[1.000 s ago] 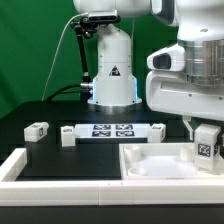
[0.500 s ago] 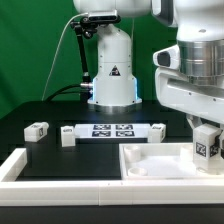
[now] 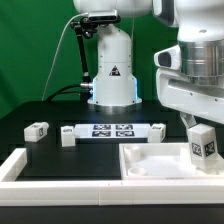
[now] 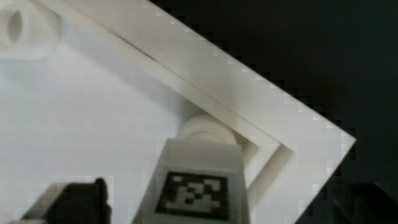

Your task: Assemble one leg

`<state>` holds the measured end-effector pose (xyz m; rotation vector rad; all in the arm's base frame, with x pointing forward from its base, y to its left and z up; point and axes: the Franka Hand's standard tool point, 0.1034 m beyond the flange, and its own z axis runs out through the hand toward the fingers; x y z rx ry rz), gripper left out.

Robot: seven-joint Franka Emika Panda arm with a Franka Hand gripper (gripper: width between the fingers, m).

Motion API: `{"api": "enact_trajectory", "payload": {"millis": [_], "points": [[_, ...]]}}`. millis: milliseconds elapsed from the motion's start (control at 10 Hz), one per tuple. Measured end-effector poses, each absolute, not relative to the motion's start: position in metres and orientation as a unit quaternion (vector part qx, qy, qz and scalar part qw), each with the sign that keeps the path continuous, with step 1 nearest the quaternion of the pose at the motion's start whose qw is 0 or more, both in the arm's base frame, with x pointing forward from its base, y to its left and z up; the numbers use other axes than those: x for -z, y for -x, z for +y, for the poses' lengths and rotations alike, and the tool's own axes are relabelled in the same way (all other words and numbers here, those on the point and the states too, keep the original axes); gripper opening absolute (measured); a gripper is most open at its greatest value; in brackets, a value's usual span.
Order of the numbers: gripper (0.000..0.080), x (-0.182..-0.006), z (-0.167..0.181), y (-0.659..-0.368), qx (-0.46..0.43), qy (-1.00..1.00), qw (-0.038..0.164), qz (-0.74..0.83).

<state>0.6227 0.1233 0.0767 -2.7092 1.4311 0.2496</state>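
The leg [image 3: 203, 148], a small white post with a black-and-white tag, stands slightly tilted at the near right corner of the large white square piece [image 3: 150, 160]. In the wrist view the leg [image 4: 199, 180] rests with its round end at that piece's raised corner rim [image 4: 267, 110]. My gripper [image 3: 203, 128] is over the leg and straddles its upper end. The dark fingers [image 4: 80, 200] stand apart from the leg's sides, with white showing in between. The gripper is open.
Three more white legs [image 3: 37, 130] [image 3: 68, 136] [image 3: 158, 130] lie on the black table beside the marker board [image 3: 113, 130]. The robot base [image 3: 112, 75] stands behind them. A white rail [image 3: 20, 165] runs along the front left.
The leg now leans and is turned slightly. The arm has shifted slightly toward the exterior view's right.
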Motion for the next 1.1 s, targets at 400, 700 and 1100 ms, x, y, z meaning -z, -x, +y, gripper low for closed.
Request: {"api": "enact_trajectory", "payload": {"millis": [400,700,1100], "points": [[0.0649,-0.0745,0.1177,-0.6237,-0.072,0.953,0.048,0.291],[0.0649,-0.0744,0.1167,-0.624,-0.063,0.987,0.059,0.133],[0.0649,-0.0745,0.1128,-0.6249,-0.052,0.996,0.068,-0.032]]}}
